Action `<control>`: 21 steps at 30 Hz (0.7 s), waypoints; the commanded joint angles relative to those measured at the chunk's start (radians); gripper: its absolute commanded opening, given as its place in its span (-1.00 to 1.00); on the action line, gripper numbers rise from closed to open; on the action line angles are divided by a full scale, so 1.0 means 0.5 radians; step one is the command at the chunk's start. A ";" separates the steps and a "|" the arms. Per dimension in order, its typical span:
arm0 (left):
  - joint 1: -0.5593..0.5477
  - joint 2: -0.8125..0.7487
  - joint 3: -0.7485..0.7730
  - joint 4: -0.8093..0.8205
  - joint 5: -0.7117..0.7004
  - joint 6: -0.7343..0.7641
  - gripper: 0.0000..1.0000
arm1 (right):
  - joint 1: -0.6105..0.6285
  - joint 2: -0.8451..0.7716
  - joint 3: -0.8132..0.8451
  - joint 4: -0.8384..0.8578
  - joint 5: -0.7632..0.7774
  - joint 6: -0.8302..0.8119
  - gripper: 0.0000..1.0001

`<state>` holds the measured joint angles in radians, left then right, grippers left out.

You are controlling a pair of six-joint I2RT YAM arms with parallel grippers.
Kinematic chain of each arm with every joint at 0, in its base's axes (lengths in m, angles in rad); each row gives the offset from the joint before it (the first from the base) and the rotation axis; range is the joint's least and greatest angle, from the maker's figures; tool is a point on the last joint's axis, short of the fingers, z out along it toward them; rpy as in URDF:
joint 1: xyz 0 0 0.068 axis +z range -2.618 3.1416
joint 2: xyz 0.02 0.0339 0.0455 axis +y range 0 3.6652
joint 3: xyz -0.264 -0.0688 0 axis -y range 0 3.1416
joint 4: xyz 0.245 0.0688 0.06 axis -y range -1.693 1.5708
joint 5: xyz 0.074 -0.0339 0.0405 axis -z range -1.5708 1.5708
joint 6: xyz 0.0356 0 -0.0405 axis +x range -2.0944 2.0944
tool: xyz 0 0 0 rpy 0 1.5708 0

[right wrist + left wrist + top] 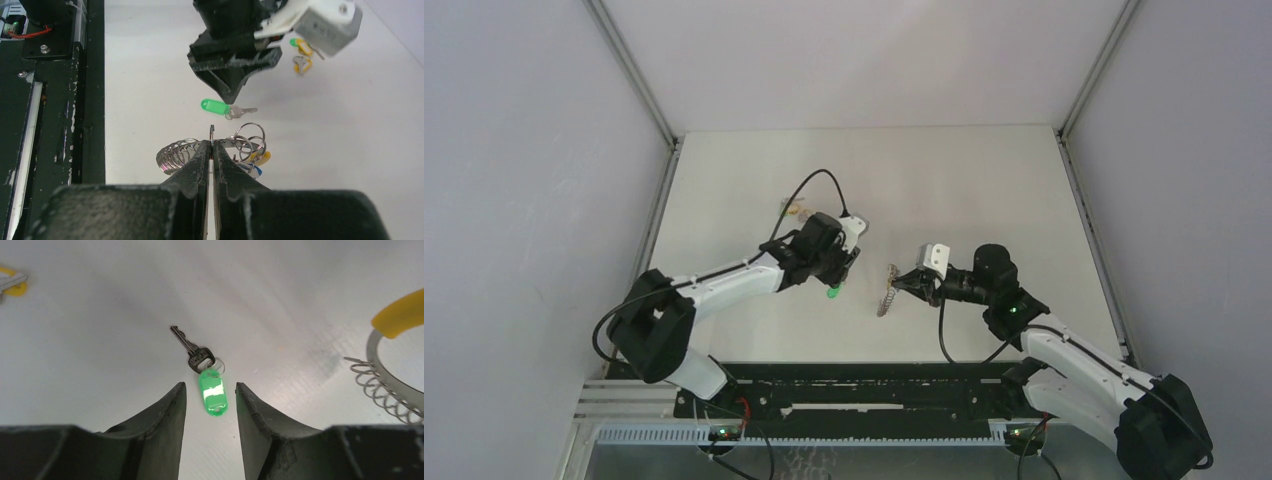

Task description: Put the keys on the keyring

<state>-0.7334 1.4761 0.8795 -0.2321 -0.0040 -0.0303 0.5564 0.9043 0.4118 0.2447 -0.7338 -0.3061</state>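
A key with a green tag (pixel 213 394) lies flat on the white table, its blade (pixel 181 339) pointing away. My left gripper (pixel 210 385) hangs open just over it, the tag showing in the gap with space on both sides; nothing is held. From above, this gripper (pixel 834 276) stands over the green tag (pixel 833 293). My right gripper (pixel 212 144) is shut on the keyring (pixel 175 155), a coiled silvery ring held above the table (pixel 886 298). Yellow-tagged (pixel 262 157) and blue-tagged (pixel 253 171) keys hang from it on small split rings.
More keys with yellow tags (pixel 302 56) lie at the back of the table (pixel 794 210), one at the left wrist view's left edge (pixel 14 284). A black rail (pixel 854 385) runs along the near edge. Grey walls close in both sides.
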 commanded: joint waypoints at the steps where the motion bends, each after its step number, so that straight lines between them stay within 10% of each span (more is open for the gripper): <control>1: -0.062 0.158 0.249 -0.245 -0.139 0.135 -0.08 | -0.011 -0.102 -0.005 0.138 0.032 0.045 -1.00; 21: -0.262 0.607 0.609 -0.503 -0.436 0.309 -0.15 | -0.054 -0.157 -0.014 0.123 -0.055 0.063 -1.00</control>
<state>-0.8516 1.7554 1.1091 -0.4789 -0.1917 0.0967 0.5373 0.8501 0.4038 0.2508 -0.7391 -0.2916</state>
